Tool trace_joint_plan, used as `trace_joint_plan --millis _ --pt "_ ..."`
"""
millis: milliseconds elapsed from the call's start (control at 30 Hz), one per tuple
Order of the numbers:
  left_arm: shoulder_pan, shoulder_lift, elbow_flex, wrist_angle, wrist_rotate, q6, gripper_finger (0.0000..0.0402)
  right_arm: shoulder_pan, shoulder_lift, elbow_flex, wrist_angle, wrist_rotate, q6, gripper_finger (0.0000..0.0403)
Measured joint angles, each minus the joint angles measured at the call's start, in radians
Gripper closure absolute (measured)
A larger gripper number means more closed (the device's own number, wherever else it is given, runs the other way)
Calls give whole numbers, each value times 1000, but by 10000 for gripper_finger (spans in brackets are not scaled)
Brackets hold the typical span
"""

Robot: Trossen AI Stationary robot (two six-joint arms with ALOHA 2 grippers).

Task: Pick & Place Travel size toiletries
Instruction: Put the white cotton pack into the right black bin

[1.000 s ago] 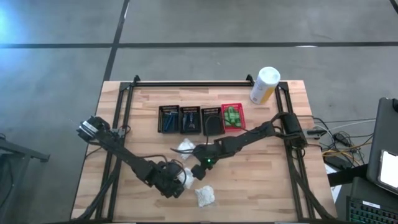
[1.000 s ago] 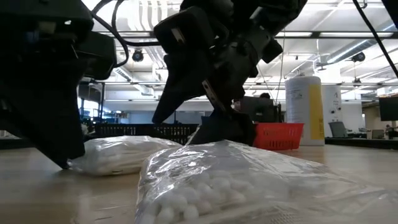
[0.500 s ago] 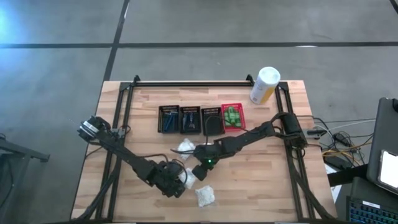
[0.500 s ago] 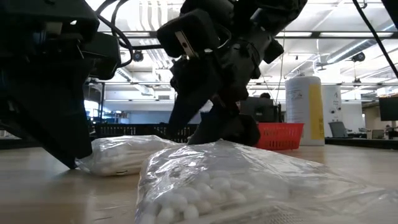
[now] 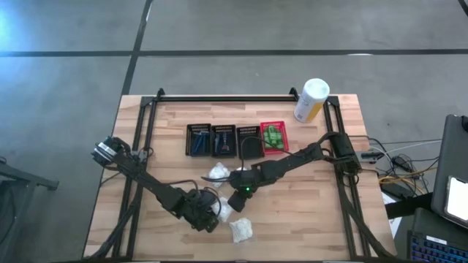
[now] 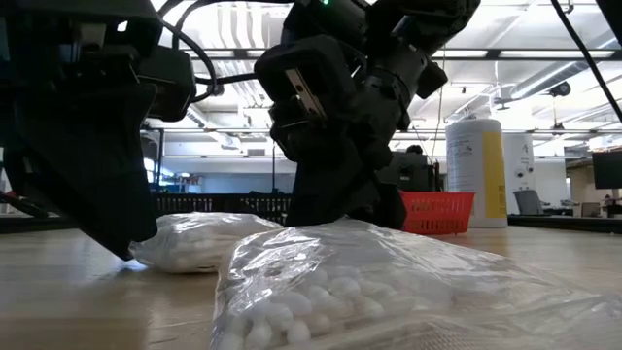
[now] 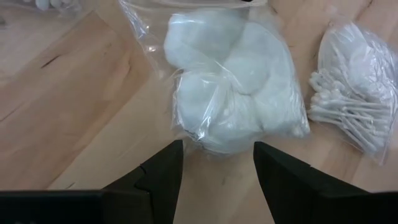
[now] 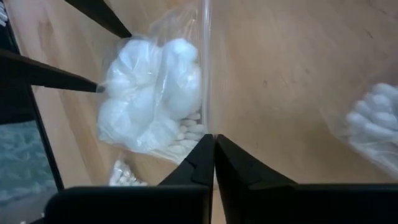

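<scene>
A clear bag of white cotton balls (image 5: 221,210) lies flat on the wooden table between my two grippers. My right gripper (image 8: 214,157) is shut on it. My left gripper (image 7: 217,171) stands open on the bag's near-left side, its fingertips just short of the bag (image 7: 230,112). A bag of cotton swabs (image 7: 351,99) lies close by on the table. Another white bag (image 5: 241,230) lies near the front edge, large in the low view (image 6: 379,282). Green bottles (image 5: 273,136) sit in the red basket. My right gripper pinches the flat clear plastic edge of the cotton-ball bag (image 8: 209,121) between its two shut fingers. The fingers slant down from the table's far right side. The bag's filled part (image 8: 149,102) rests on the table, and the plastic is slack.
Three black mesh baskets (image 5: 223,139) and a red one (image 5: 284,136) stand in a row at the table's middle back. A tall white-and-yellow canister (image 5: 311,100) stands at the far right corner. A third white bag (image 5: 217,175) lies just behind the grippers.
My right gripper has shut, its fingers closing on the bag's plastic edge. My left gripper has edged a little toward the table's right, closer to the bag, and stays open.
</scene>
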Motion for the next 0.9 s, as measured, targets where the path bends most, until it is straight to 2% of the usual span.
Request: trace_joint_plan --millis 267,367,500,700,800,900 --pt "-3 -43 0 -2 0 27 200 3 -73 0 -40 6 -45 395" --pt "-4 -86 0 -14 -22 41 200 2 -134 0 -93 51 -64 395" --pt "-4 -155 0 -57 -100 47 200 -4 -243 0 -180 138 -87 395" --pt "-4 -260 0 -109 -287 48 200 -30 -405 0 -341 312 -108 395" --pt "-3 -293 0 -124 -357 55 200 -77 -472 0 -409 382 -130 395" --pt "-3 -309 0 -128 -391 70 200 -150 -516 0 -435 402 -181 395"
